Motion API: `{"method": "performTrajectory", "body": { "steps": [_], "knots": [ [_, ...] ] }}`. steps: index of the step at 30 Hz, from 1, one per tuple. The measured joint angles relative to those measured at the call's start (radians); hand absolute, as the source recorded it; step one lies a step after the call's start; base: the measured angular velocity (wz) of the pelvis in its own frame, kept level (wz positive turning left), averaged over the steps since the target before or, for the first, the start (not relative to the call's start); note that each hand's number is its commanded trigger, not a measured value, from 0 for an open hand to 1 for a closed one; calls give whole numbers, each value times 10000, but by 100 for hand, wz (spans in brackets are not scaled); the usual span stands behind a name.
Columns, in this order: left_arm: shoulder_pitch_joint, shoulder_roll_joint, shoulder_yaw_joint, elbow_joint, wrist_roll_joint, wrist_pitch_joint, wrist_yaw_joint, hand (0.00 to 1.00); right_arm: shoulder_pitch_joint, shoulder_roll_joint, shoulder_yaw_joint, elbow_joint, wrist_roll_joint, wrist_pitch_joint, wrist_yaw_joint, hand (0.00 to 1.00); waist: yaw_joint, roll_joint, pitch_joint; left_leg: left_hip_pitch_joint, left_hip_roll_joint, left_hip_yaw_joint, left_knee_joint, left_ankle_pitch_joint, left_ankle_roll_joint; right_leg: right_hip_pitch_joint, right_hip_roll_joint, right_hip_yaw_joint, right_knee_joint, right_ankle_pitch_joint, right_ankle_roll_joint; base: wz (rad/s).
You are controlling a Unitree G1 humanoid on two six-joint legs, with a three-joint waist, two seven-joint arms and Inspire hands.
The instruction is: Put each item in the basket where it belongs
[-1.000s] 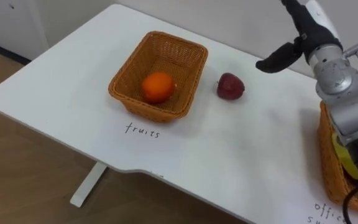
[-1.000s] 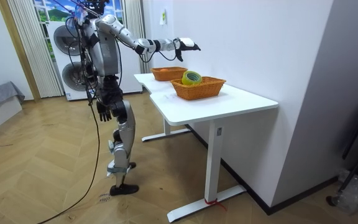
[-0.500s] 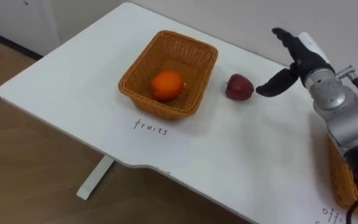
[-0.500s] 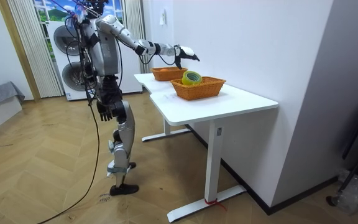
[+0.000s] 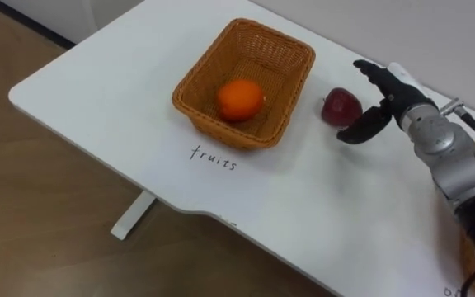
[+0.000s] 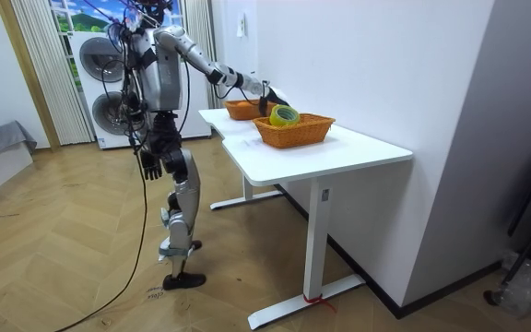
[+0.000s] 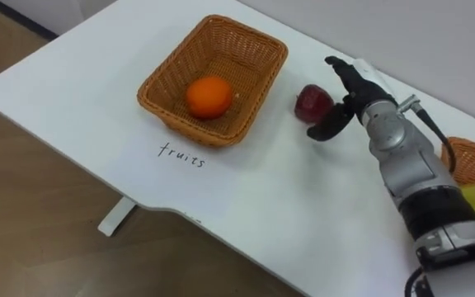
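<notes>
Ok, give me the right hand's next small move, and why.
Probably move the open right hand lower and closer to the red apple: its fingers and thumb don't yet flank the apple, which sits on the table just outside the fruit basket.

Home: washing machine (image 6: 95, 60), curtains (image 6: 33, 74), parquet (image 6: 63, 277).

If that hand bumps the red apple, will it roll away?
Probably a little: the apple is round and sits loose on the smooth table. It looks firm, so the open right hand could likely grip it without denting it.
</notes>
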Motion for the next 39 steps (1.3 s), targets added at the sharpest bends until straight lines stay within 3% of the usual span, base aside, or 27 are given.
{"method": "performTrajectory", "body": {
  "steps": [11,18,32,39],
  "knots": [
    [-280,2,-70,154,-6,-141,185,0,-700,17,79,604,0,-6,-16,0,39,-282,86,-357,2,-25,119,5,-4,-324,16,-13,-8,3,-4,0],
    [-544,9,-253,204,-20,-216,176,0,-842,24,688,625,-52,-217,-41,0,44,-244,115,-595,15,-31,230,0,-6,-489,39,-21,-10,24,-23,1],
    [-745,30,-680,219,-34,-345,268,0,-969,23,709,614,-53,-359,-258,0,59,-195,144,-918,101,9,272,15,-31,-815,120,13,-10,123,-79,0],
    [-895,30,-703,219,-23,-376,345,0,-971,22,741,614,-69,-636,-328,0,75,-39,141,-960,136,12,293,12,-55,-843,155,22,-12,140,-107,0]
  ]
}}
